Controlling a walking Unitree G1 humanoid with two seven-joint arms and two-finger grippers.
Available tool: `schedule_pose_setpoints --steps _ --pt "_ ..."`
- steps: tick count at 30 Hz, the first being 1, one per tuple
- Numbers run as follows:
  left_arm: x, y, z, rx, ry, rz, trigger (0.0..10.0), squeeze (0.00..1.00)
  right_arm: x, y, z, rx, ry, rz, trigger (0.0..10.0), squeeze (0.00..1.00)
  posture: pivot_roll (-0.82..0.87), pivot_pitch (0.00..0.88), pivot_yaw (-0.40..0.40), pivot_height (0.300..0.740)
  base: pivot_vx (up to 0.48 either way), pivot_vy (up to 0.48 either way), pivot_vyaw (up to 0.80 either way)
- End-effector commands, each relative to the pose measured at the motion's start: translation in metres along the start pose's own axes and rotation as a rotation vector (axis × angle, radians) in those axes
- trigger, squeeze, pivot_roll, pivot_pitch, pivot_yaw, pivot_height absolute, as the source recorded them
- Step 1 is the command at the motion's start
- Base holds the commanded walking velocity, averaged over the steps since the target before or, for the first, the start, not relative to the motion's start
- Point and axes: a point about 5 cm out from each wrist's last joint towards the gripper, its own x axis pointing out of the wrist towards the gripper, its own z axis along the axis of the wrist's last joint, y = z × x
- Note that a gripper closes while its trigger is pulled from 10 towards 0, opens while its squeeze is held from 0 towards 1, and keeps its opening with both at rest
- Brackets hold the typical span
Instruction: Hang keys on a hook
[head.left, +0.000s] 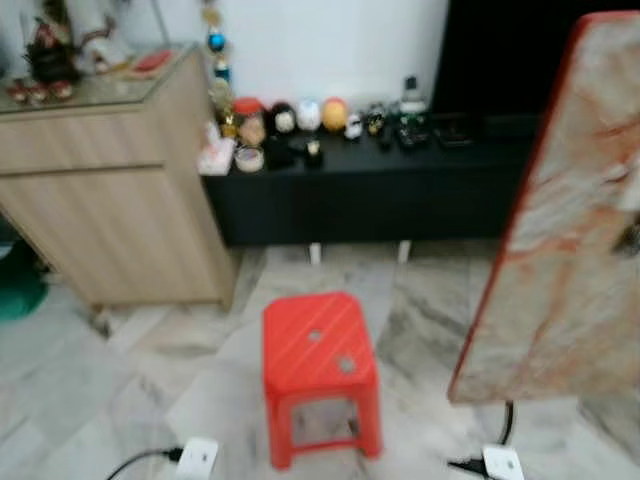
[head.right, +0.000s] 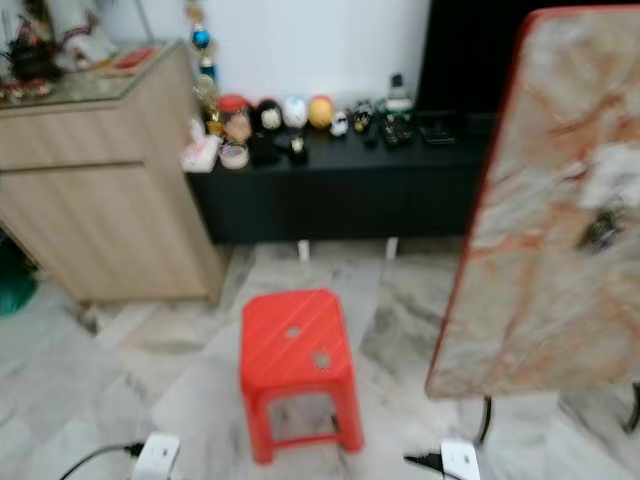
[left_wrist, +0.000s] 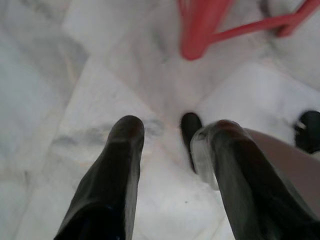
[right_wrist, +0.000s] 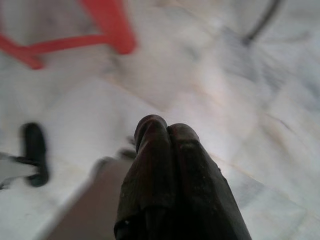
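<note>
Red plastic stool (head.left: 318, 372): lower centre of frame, on marble floor (head.left: 120, 380). Marble-topped table (head.left: 570, 230): right edge; small dark object (head.right: 600, 230) on it, possibly the keys, too blurred to tell. Left gripper (left_wrist: 170, 135): fingers parted, empty, above floor. Right gripper (right_wrist: 165, 131): fingers pressed together, nothing visible between. Wooden cabinet (head.left: 110, 190): upper left. Black shelf (head.left: 400, 180) with figurines: upper centre.

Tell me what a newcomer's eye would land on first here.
The bright red plastic stool stands out first, on the pale marble floor in the middle of the room. Next comes the marble-patterned tabletop with its red edge, on the right. Behind the stool, a row of colourful figurines lines the low black cabinet.
</note>
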Motion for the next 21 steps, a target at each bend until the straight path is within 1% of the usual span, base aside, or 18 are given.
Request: schedule_pose_setpoints --steps 1,2,5,9,21 --pt "-0.0011 0.0014 -0.006 0.007 0.025 0.001 10.0 0.0 0.0 -0.0002 -0.0001 0.0 0.0 0.0 10.0 0.0 0.02 0.0 0.0 0.74 0.0 0.48 0.0" --pt "-0.001 0.0014 -0.0059 0.007 0.024 0.001 10.0 0.0 -0.0001 -0.0002 -0.0001 0.0 0.0 0.0 10.0 0.0 0.02 0.0 0.0 0.74 0.0 0.48 0.0" --pt "-0.0009 0.0012 -0.005 0.006 0.016 0.006 10.0 0.0 -0.0001 -0.0002 0.0 -0.002 0.0 0.001 10.0 0.0 0.02 0.0 0.0 0.74 0.0 0.0 0.0" --pt "0.0001 -0.0038 -0.0024 0.004 0.005 0.003 10.0 0.0 -0.0001 -0.0004 0.0003 -0.003 0.0 0.002 10.0 0.0 0.02 0.0 -0.005 0.74 0.0 0.0 0.0" --pt "0.0006 -0.0062 -0.0002 -0.012 -0.01 -0.012 10.0 0.0 -0.0001 -0.0004 0.0001 -0.004 0.0 0.003 10.0 0.0 0.02 0.0 -0.007 0.74 0.0 0.0 0.0"
